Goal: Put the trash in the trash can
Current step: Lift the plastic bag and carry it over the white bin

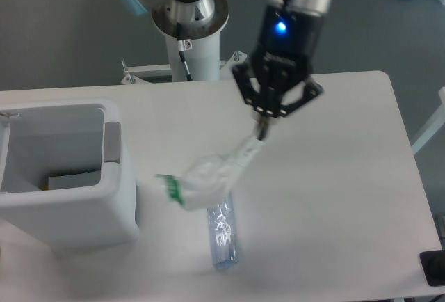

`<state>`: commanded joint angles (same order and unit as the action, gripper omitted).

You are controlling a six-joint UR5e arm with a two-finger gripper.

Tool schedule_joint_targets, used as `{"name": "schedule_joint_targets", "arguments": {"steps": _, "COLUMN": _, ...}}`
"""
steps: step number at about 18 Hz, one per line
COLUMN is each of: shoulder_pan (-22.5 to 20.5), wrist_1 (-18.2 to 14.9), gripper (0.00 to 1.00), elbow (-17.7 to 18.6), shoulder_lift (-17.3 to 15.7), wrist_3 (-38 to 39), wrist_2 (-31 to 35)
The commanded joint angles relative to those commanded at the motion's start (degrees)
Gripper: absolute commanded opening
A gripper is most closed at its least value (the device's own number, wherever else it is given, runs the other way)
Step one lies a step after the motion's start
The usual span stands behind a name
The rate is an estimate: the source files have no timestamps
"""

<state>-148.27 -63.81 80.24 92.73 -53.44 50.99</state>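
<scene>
Robot gripper lifting a crumpled wrapper above a white worktop (pixel 334 197).

Nearest, a crushed clear plastic bottle (pixel 223 238) lies on the worktop. Just above it hangs the white wrapper with green print (pixel 208 177), pinched at its upper end by the clenched gripper (pixel 262 126). At left stands the boxy white trash can (pixel 104 197), open-topped. The arm's base (pixel 188 17) stands behind.

A robotics lab: pedestal-mounted arm (pixel 182 10) at a bare white table (pixel 334 197), grey floor (pixel 62 30).
</scene>
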Motion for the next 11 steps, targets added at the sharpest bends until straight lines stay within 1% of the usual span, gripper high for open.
{"name": "schedule_joint_targets", "arguments": {"steps": 2, "shoulder_pan": 0.1, "wrist_1": 0.0, "gripper": 0.00, "elbow": 0.2, "shoulder_lift": -1.8, "wrist_3": 0.2, "wrist_2": -2.5}}
{"name": "schedule_joint_targets", "arguments": {"steps": 4, "shoulder_pan": 1.0, "wrist_1": 0.3, "gripper": 0.00, "elbow": 0.2, "shoulder_lift": -3.4, "wrist_3": 0.5, "wrist_2": -4.2}}
{"name": "schedule_joint_targets", "arguments": {"steps": 7, "shoulder_pan": 3.2, "wrist_1": 0.4, "gripper": 0.00, "elbow": 0.8, "shoulder_lift": -5.8, "wrist_3": 4.9, "wrist_2": -4.2}}
{"name": "schedule_joint_targets", "arguments": {"steps": 8, "shoulder_pan": 4.4, "wrist_1": 0.4, "gripper": 0.00, "elbow": 1.9, "shoulder_lift": -6.8, "wrist_3": 5.6, "wrist_2": -4.2}}
{"name": "schedule_joint_targets", "arguments": {"steps": 11, "shoulder_pan": 7.6, "wrist_1": 0.8, "gripper": 0.00, "elbow": 3.7, "shoulder_lift": -6.9, "wrist_3": 5.6, "wrist_2": -4.0}}
